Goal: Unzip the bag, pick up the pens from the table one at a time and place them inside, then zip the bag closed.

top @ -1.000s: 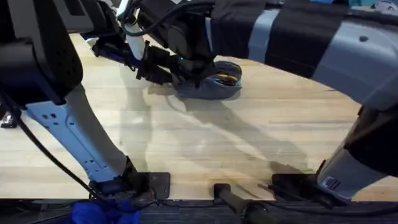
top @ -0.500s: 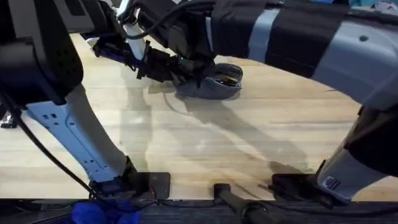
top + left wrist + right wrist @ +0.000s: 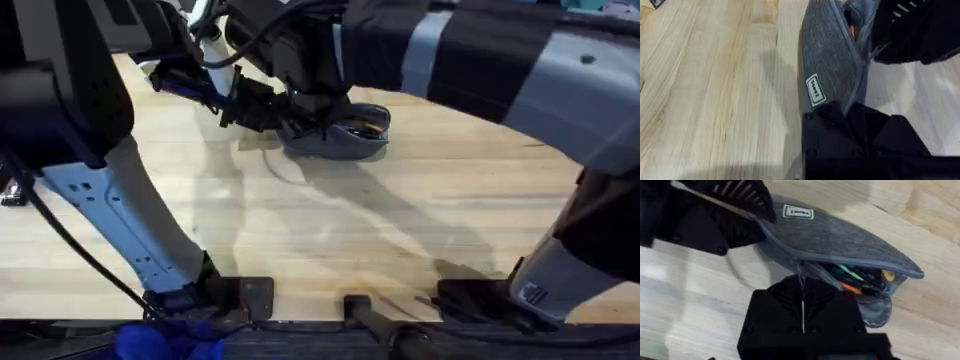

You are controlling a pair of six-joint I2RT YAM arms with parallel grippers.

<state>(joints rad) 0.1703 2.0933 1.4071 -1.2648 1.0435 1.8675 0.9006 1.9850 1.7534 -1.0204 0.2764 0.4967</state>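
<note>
The blue-grey bag (image 3: 335, 143) lies on the table (image 3: 350, 225) at the far middle, its zipper partly open along the right half. Several coloured pens (image 3: 859, 279) lie inside the open mouth, seen only indistinctly from overhead. My left gripper (image 3: 840, 107) is shut on the bag's (image 3: 827, 60) labelled left end. My right gripper (image 3: 802, 282) sits at the zipper line of the bag (image 3: 840, 237), fingers pressed together on the small zipper pull. Both grippers meet over the bag's left half, hiding it from overhead.
The left arm rises tall along the left side and the right arm stretches across the far edge, both large and dark under the camera. The near and middle tabletop is bare wood. Arm bases and cables line the near edge.
The two grippers at the bag's left end have stayed about where they were. The bag itself stays in place with its mouth about as open as before.
</note>
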